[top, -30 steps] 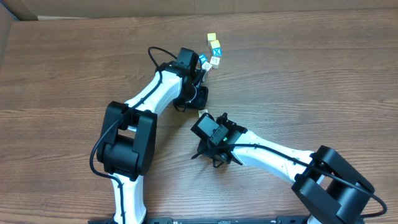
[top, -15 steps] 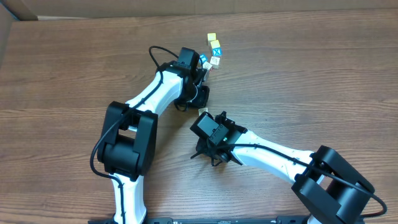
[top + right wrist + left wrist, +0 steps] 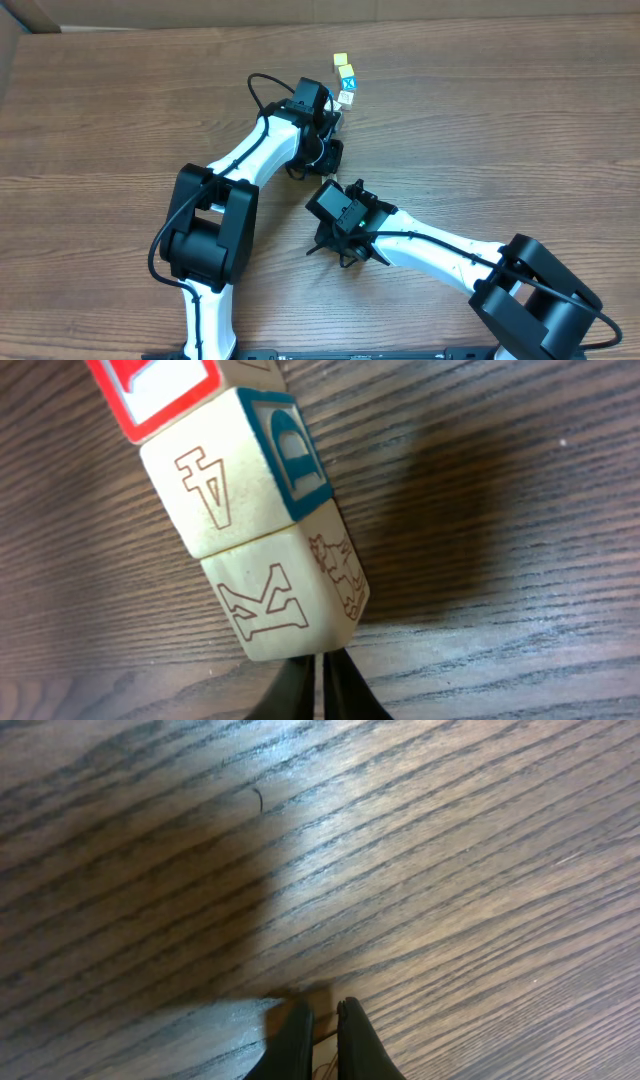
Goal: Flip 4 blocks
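1. The right pincer (image 3: 318,675), its fingers all but together and holding nothing, is sitting just at the near edge of the K block (image 3: 285,610).
2. That block is lying on the tabletop (image 3: 500,510), pressed against a blue-faced D block (image 3: 240,480).
3. The left pincer (image 3: 322,1020), fingers together and empty, is right by the block at the far end of the row.
4. Risk: closed tips nudging the K block may be sliding the whole row instead of tipping one cube.
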